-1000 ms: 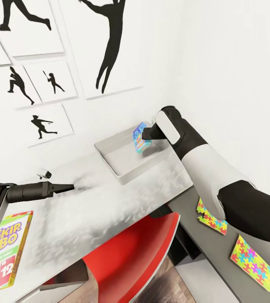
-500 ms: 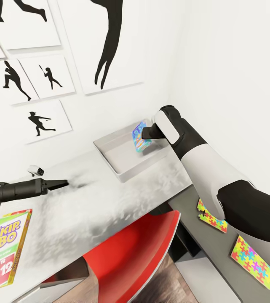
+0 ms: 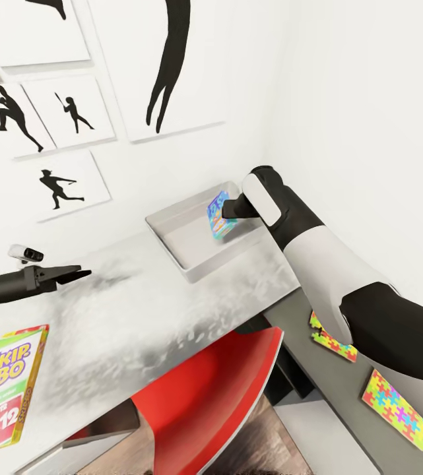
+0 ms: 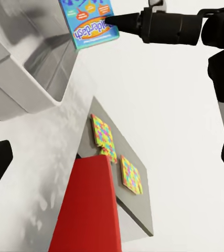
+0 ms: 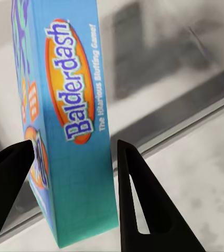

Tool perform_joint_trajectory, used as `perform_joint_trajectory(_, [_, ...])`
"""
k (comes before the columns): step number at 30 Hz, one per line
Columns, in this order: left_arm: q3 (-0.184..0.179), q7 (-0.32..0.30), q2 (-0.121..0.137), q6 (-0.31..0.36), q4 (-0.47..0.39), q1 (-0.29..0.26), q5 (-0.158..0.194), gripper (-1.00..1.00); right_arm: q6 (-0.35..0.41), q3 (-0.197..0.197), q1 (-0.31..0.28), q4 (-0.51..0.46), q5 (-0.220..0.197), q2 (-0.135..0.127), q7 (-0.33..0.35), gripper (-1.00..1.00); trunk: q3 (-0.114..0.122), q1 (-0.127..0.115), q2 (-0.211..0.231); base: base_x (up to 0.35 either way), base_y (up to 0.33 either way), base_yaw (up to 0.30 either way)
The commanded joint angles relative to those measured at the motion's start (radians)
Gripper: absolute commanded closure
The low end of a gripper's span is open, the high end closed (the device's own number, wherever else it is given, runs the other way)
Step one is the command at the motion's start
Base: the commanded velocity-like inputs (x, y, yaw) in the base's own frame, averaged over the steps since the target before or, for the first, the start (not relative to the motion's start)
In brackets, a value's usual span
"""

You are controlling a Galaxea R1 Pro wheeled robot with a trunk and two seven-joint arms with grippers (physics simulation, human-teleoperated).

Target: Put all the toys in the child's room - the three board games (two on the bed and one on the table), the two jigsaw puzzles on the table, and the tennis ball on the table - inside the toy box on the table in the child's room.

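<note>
Head view: right fingers (image 3: 227,212) clamp Balderdash box (image 3: 219,216) upright over toy box (image 3: 178,243); left fingers (image 3: 72,274) wide open, empty, w/ Skip-Bo (image 3: 5,396) on desk (image 3: 138,316).

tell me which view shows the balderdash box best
The right wrist view: the Balderdash box is close, lettering readable, between the right tool's fingers. The head view shows it small over the toy box; the left wrist view catches its lower part.
</note>
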Motion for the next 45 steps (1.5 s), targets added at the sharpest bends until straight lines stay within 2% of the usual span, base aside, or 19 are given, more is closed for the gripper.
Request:
perform_joint_trajectory(1, [0.0, -0.004, 0.004, 0.011, 0.0, -0.001, 0.003, -1.0, 0.001, 0.002, -0.001, 0.0, -0.01, 0.0, -0.01, 1.0, -0.003, 0.0, -0.002, 0.0, 0.0, 0.0])
perform_joint_trajectory(19, [0.0, -0.004, 0.01, 0.011, -0.002, -0.003, 0.014, -1.0, -0.007, -0.002, -0.002, -0.002, -0.011, 0.0, -0.053, 1.0, -0.03, 0.0, -0.002, 0.0, 0.0, 0.0])
perform_joint_trajectory(24, [0.0, -0.004, 0.01, 0.011, -0.002, -0.003, 0.042, -1.0, -0.009, -0.004, -0.006, -0.003, -0.011, 0.0, -0.054, 1.0, -0.037, 0.0, -0.002, 0.0, 0.0, 0.0])
perform_joint_trajectory(37, [-0.001, -0.004, 0.01, 0.011, -0.009, -0.003, 0.056, -1.0, -0.01, -0.007, -0.095, -0.002, -0.014, 0.0, -0.054, 1.0, -0.055, 0.0, -0.002, 0.0, 0.0, 0.0])
perform_joint_trajectory(45, [0.0, -0.004, 0.01, 0.011, -0.014, -0.003, 0.056, -1.0, -0.01, -0.007, -0.122, 0.005, -0.014, 0.0, -0.054, 1.0, -0.066, 0.0, -0.002, 0.0, 0.0, 0.0])
